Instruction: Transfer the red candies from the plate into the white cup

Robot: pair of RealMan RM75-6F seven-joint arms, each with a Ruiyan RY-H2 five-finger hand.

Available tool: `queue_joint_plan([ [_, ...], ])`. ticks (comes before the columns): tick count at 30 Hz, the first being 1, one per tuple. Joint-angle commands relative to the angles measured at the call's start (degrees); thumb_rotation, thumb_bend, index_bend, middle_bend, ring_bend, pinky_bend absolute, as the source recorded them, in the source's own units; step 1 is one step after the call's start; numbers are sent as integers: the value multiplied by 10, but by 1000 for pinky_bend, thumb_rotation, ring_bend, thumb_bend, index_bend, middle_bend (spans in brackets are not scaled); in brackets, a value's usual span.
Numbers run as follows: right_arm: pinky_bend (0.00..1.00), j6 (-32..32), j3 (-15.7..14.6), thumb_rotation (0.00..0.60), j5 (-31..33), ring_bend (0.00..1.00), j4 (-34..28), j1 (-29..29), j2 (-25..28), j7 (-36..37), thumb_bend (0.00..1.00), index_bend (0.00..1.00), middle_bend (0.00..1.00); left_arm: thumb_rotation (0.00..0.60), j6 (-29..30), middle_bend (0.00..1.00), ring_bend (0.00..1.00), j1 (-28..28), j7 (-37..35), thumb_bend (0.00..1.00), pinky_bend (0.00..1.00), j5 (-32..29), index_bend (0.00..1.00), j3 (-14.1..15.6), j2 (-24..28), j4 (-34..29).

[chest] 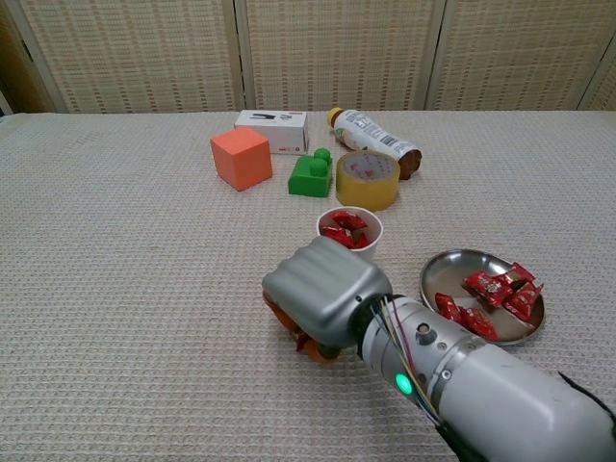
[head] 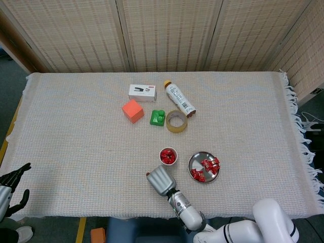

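The white cup (head: 168, 156) (chest: 349, 231) stands upright with several red candies inside. To its right lies the metal plate (head: 198, 161) (chest: 456, 269), holding more red candies (head: 209, 164) (chest: 497, 286). My right hand (head: 160, 179) (chest: 322, 289) sits palm-down on the cloth just in front of the cup, its orange fingertips (chest: 310, 346) curled underneath. The loose candy that lay there is hidden under it, so I cannot see whether it is held. My left hand (head: 12, 184) hangs off the table's front left corner, fingers apart, holding nothing.
Behind the cup sit a tape roll (head: 176, 121) (chest: 367, 179), a green block (head: 158, 117) (chest: 311, 174), an orange cube (head: 132, 110) (chest: 241, 157), a white box (head: 142, 92) (chest: 271, 130) and a lying bottle (head: 179, 98) (chest: 375, 132). The table's front edge runs close below my right hand.
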Motion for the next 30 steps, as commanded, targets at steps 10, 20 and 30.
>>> queue_joint_plan([
  [10,1000,7,1,600,8,781,15,1,-11,-13,252,498,791,600,0,154,213,0,-1,539,285,-1,10,-1,0,0],
  [20,1000,14,-12,600,8,803,23,-1,-15,-37,298,723,791,600,2,154,213,1,1,538,285,1,10,0,0,-1],
  [30,1000,44,-6,600,-24,811,-25,-13,14,-22,319,765,792,600,5,154,213,3,0,538,285,1,10,0,0,0],
])
